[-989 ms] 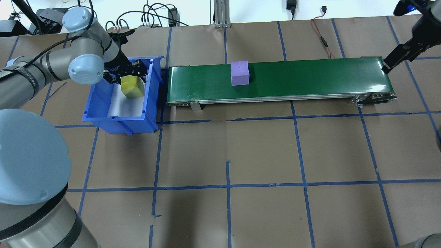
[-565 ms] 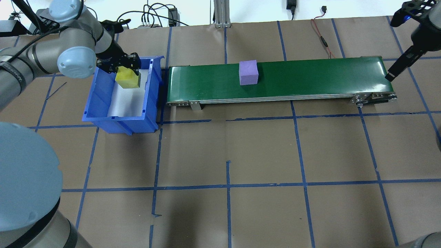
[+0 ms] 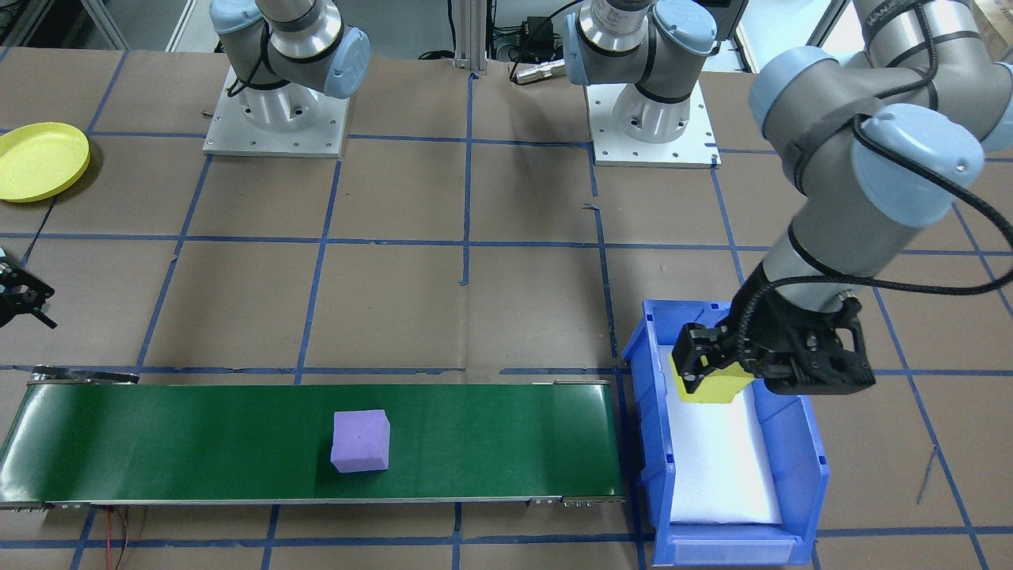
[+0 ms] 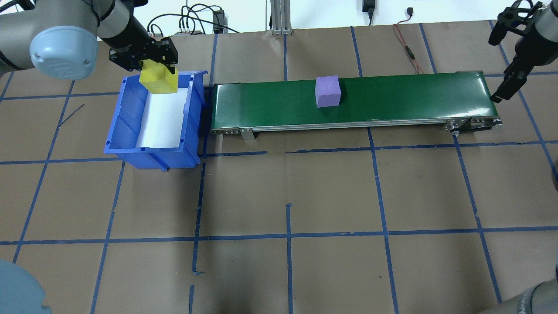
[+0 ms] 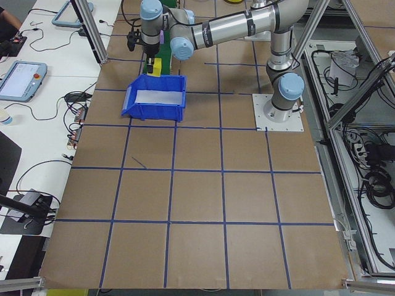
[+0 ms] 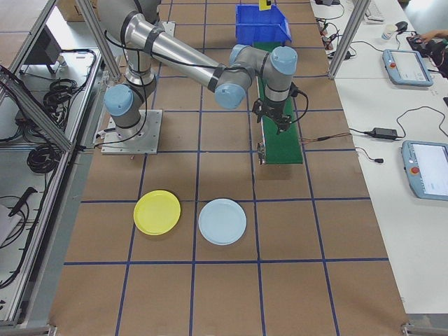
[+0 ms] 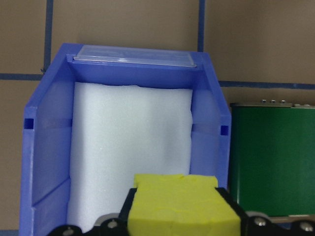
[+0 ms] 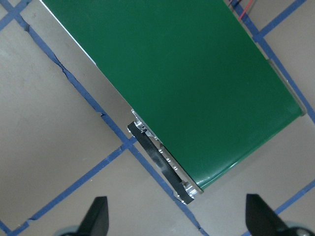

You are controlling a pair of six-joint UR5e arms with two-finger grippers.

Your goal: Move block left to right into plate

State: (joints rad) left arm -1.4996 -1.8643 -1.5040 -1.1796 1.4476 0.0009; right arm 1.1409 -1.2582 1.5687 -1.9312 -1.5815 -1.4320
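My left gripper point(image 4: 158, 72) is shut on a yellow block point(image 4: 158, 80), held in the air over the far end of the blue bin point(image 4: 126, 126). The left wrist view shows that yellow block point(image 7: 177, 204) between the fingers, above the bin's white foam. A purple block point(image 4: 327, 90) rides on the green conveyor belt point(image 4: 392, 100), a little left of its middle. My right gripper point(image 8: 179, 221) hangs open and empty over the belt's right end. A yellow plate point(image 6: 157, 212) and a light blue plate point(image 6: 222, 221) lie on the table near the right arm's base.
The bin stands right against the belt's left end. Cables and a red wire point(image 4: 407, 48) run along the table's far edge. The yellow plate point(image 3: 39, 161) also shows at the front-facing view's left edge.
My left gripper has lifted the yellow block out of the bin, up and toward its far end. The purple block has travelled right along the belt. The right gripper shifted slightly.
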